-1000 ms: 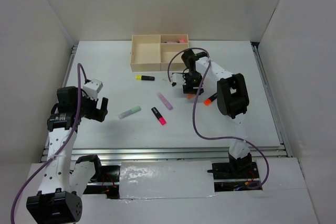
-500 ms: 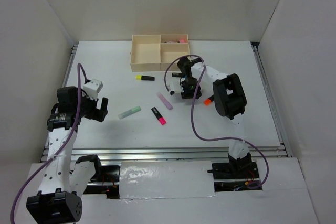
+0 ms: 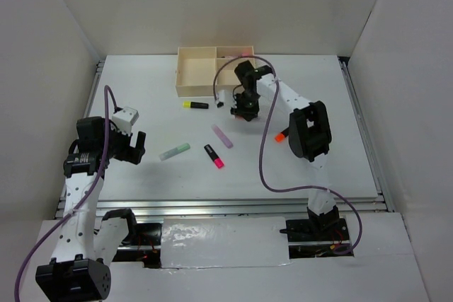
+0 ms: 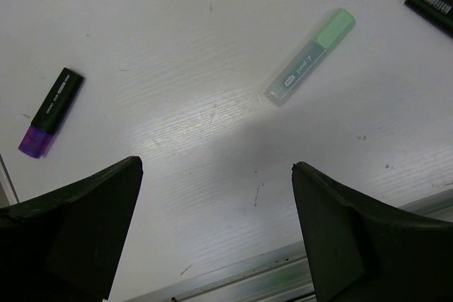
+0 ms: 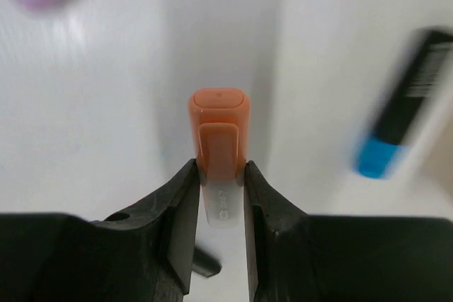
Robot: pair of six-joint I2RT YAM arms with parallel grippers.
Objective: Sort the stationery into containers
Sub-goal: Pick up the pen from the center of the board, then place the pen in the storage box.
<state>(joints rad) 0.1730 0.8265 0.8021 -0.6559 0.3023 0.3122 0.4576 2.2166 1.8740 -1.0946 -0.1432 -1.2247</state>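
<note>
Right tool (image 5: 218, 175): I read it pinching orange-capped highlighter (image 5: 219, 114) by pale body, cap past fingertips. Top view places it just near of tray (image 3: 178, 76), right of yellow-ended highlighter (image 3: 196, 105). Held highlighter probably clear of surface (image 3: 141, 90); height not confirmable.

Left tool (image 4: 216, 167): spread, holding nothing, over near-left surface. Mint highlighter (image 4: 310, 66) lies to its right. Purple-ended black highlighter (image 4: 51, 112) lies well apart from mint one.

Lilac highlighter (image 3: 221, 136) and pink-ended highlighter (image 3: 214, 155): mid-surface, near each other, not touching.
</note>
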